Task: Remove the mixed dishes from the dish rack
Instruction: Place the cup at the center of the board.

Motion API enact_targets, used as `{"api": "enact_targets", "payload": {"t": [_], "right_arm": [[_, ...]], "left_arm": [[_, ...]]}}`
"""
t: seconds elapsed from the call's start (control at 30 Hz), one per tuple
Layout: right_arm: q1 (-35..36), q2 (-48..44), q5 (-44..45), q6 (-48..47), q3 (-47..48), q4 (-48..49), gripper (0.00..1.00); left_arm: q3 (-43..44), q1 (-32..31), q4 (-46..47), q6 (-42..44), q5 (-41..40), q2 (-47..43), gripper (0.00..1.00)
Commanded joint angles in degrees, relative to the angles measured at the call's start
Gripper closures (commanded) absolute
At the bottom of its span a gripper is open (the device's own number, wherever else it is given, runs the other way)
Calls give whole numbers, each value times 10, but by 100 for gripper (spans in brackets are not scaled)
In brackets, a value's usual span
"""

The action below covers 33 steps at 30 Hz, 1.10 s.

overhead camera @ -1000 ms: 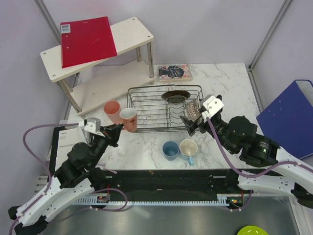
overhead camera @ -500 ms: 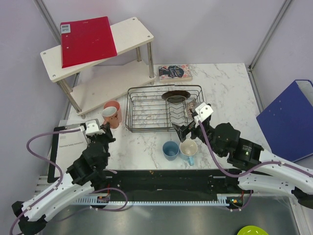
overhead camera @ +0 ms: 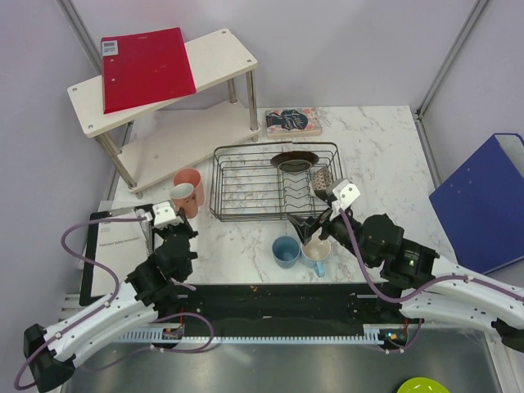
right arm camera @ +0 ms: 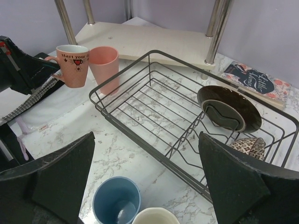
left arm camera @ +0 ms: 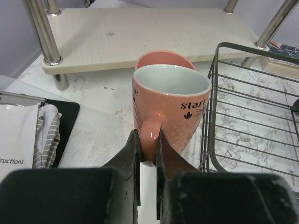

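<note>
From my station I see the left gripper [left arm camera: 148,154] pinched tight on the handle of a salmon-pink ceramic mug with a pale inside and black lettering [left arm camera: 170,105]. That mug hangs upright over the white marble table [overhead camera: 377,155], just left of the dark wire dish rack [overhead camera: 246,176], with a plain salmon-pink tumbler [left arm camera: 161,59] right behind it; whether the two touch I cannot tell.

My right gripper [right arm camera: 145,182] hangs over the table in front of the rack, its fingers [right arm camera: 65,172] spread wide and holding nothing. Below it sit a blue cup [right arm camera: 117,199] and a light-blue mug with a cream inside [overhead camera: 316,250], side by side, both upright.

In the rack's far right end I still have a dark red-brown plate [right arm camera: 229,108] leaning in the dividers and a red-speckled bowl [right arm camera: 247,145] tipped on its side at the rack's corner.
</note>
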Motion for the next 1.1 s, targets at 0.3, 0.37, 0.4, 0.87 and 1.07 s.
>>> {"api": "enact_targets", "payload": {"t": [0.3,0.37,0.4,0.87,1.07], "right_arm": [[0,-16,-14,3,-36,33,2],[2,-19,-13,1,-38,35,2],[0,-20,-12,0,-41,34,2],[-1,-23,-17,4,-60,34,2],[-1,-12,-49,60,-61,34,2]], "left_arm": [[-19,1,-23,-167,-5,39,98],[-16,1,-31,-182,5,50,98],[-17,1,-34,-189,8,56,98],[-21,2,-55,-276,27,136,98],[-9,2,-62,-273,37,158,98]]}}
